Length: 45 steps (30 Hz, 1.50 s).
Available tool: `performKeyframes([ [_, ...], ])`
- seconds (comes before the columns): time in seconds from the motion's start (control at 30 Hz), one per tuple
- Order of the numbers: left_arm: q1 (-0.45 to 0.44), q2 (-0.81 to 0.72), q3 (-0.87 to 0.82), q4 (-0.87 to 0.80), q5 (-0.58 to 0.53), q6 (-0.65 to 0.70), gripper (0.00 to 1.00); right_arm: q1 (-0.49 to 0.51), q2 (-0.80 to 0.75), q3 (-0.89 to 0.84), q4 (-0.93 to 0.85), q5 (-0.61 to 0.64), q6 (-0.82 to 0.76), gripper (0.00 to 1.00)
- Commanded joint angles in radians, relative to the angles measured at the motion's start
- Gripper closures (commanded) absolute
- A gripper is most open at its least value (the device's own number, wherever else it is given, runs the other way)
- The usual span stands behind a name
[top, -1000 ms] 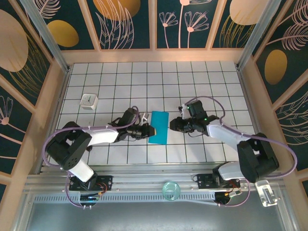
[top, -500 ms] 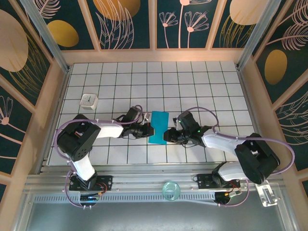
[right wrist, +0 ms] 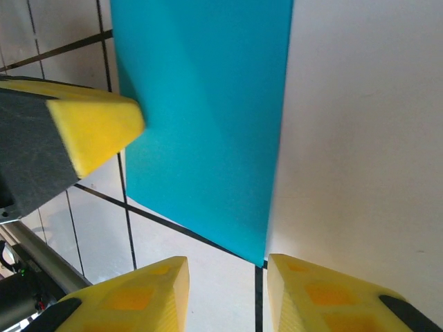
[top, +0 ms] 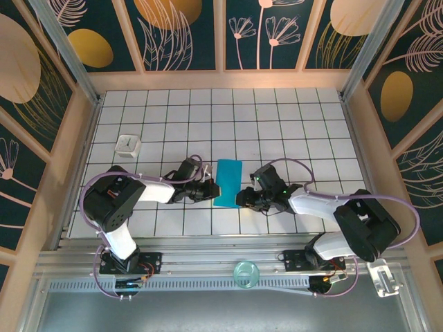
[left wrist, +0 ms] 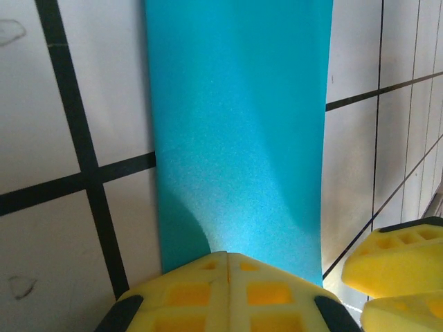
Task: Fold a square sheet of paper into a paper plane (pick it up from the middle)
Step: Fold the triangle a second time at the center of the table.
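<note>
Mid-fold: thin teal-blue paper sheet (top: 228, 182) lies as narrow strip. L gripper (left wrist: 228, 277) jaws together at its edge. R gripper (right wrist: 228, 294) jaws apart by corner. Next, prob: R nips corner for diagonal fold.

No text, label, brand or number can be read anywhere; the white cube (top: 128, 144) on the worktop bears a dark mark too small to make out.
</note>
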Motion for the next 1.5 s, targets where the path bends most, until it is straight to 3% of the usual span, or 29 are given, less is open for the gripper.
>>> performKeyframes([
  [0.0,0.001,0.02,-0.04,-0.078,-0.029,-0.01,1.0,0.012,0.025,-0.012,0.019,0.023,0.024,0.64],
  [1.1,0.0,0.028,-0.043,-0.093,-0.019,0.012,1.0,0.026,0.111,-0.013,0.203,-0.042,0.12,0.67],
  [1.47,0.001,0.029,-0.038,-0.102,-0.019,0.019,1.0,0.021,0.06,-0.019,0.148,0.004,0.108,0.68],
])
